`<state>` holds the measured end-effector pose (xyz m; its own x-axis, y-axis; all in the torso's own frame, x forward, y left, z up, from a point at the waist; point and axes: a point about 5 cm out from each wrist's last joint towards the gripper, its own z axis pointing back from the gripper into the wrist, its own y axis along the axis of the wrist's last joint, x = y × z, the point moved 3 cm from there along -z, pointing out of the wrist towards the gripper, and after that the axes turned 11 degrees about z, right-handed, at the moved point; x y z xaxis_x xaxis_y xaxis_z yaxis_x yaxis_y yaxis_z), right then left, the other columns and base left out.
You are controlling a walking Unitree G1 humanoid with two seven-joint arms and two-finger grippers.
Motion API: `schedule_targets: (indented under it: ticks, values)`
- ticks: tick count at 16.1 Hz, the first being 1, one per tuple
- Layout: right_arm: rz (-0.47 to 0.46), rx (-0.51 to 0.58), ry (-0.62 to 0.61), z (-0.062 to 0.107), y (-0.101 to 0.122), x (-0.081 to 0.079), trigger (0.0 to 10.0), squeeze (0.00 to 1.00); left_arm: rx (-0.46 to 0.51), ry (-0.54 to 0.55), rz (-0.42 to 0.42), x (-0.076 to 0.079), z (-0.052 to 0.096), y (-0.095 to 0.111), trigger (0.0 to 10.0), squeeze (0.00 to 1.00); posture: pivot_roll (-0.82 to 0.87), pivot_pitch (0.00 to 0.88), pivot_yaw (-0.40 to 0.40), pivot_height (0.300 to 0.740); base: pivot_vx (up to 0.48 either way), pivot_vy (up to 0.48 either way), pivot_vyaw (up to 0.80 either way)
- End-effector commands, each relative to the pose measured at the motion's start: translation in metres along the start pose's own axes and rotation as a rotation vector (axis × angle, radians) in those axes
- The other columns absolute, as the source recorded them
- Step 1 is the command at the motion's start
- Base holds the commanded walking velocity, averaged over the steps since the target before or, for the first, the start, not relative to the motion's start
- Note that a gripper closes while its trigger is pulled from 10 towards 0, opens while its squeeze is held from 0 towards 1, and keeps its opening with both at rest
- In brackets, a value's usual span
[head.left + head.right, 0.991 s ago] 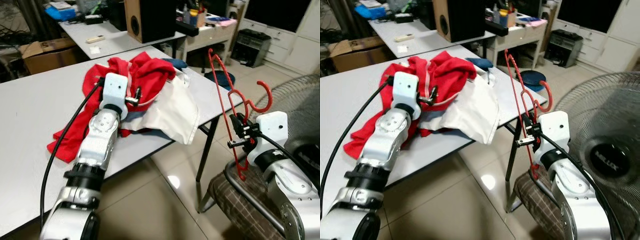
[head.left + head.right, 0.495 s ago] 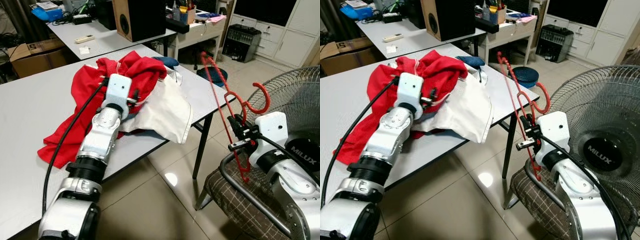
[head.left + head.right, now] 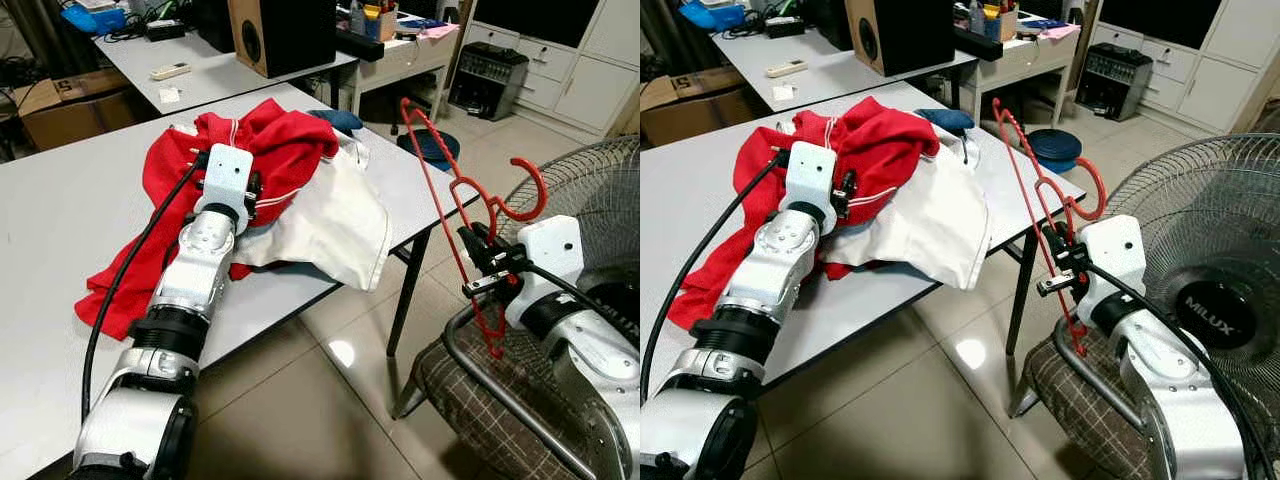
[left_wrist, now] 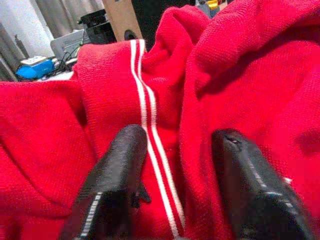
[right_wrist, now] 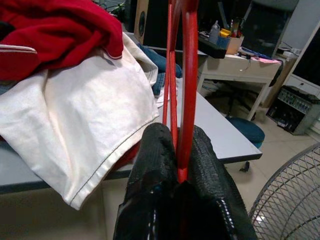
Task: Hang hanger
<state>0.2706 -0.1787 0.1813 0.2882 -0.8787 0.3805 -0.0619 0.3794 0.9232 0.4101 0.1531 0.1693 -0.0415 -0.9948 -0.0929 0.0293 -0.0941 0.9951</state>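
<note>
A red wire hanger (image 3: 447,195) stands upright beyond the table's right edge, its hook (image 3: 524,190) pointing right. My right gripper (image 3: 482,262) is shut on the hanger near its neck; the right wrist view shows the red hanger (image 5: 183,90) pinched between the black fingers (image 5: 150,165). A red garment with white stripes (image 3: 265,145) lies heaped on the grey table (image 3: 60,210) beside a white cloth (image 3: 335,225). My left gripper (image 4: 175,165) is open, its fingers (image 4: 117,175) resting on the red garment (image 4: 150,100) either side of the white stripes.
A chair with a plaid cushion (image 3: 500,400) and a metal frame sits under my right arm. A large floor fan (image 3: 1210,270) stands at the right. Behind, a second table (image 3: 230,65) carries a speaker (image 3: 290,30). White cabinets line the back right.
The camera shifted slightly. My left gripper moved a little further onto the red garment. The right gripper still holds the hanger in about the same place.
</note>
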Motion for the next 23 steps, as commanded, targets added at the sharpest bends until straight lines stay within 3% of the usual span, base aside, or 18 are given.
schedule_targets:
  ticks: [1, 6, 9, 16, 18, 19, 22, 23]
  values:
    - [-0.004, 0.000, -0.008, -0.001, 0.002, 0.006, 10.0, 0.00, 0.013, 0.001, 0.005, -0.003, -0.002, 0.005, 0.0, 0.00, -0.15, 0.000, 0.059, 0.740, 0.000, 0.000, 0.00]
    - [-0.021, -0.003, -0.022, -0.003, 0.000, 0.009, 10.0, 0.00, 0.050, -0.063, 0.050, 0.006, -0.003, 0.013, 0.0, 0.00, -0.15, 0.000, 0.060, 0.740, 0.000, 0.000, 0.00]
    - [-0.045, -0.004, -0.055, -0.008, 0.003, 0.019, 10.0, 0.00, 0.096, -0.108, 0.099, 0.013, -0.003, 0.027, 0.0, 0.00, -0.16, 0.000, 0.062, 0.740, 0.000, 0.000, 0.00]
    - [-0.070, 0.010, -0.070, -0.009, 0.006, 0.017, 10.0, 0.00, 0.141, -0.161, 0.183, 0.014, -0.002, 0.047, 0.0, 0.00, -0.13, 0.000, 0.072, 0.740, 0.000, 0.000, 0.00]
    - [-0.075, 0.011, -0.076, -0.009, 0.005, 0.017, 10.0, 0.00, 0.227, -0.226, 0.223, 0.017, 0.001, 0.069, 0.0, 0.00, -0.13, 0.000, 0.069, 0.740, 0.000, 0.000, 0.00]
    - [-0.080, 0.014, -0.083, -0.009, 0.005, 0.017, 10.0, 0.00, 0.282, -0.225, 0.279, 0.011, 0.001, 0.087, 0.0, 0.00, -0.12, 0.000, 0.065, 0.740, 0.000, 0.000, 0.00]
    - [-0.081, 0.021, -0.096, -0.011, 0.005, 0.019, 10.0, 0.00, 0.342, -0.209, 0.309, -0.003, -0.002, 0.111, 0.0, 0.00, -0.11, 0.000, 0.061, 0.740, 0.000, 0.000, 0.00]
    - [-0.084, 0.033, -0.121, -0.014, 0.007, 0.022, 10.0, 0.00, 0.390, -0.134, 0.260, -0.035, -0.010, 0.137, 0.0, 0.00, -0.11, 0.000, 0.056, 0.740, 0.000, 0.000, 0.00]
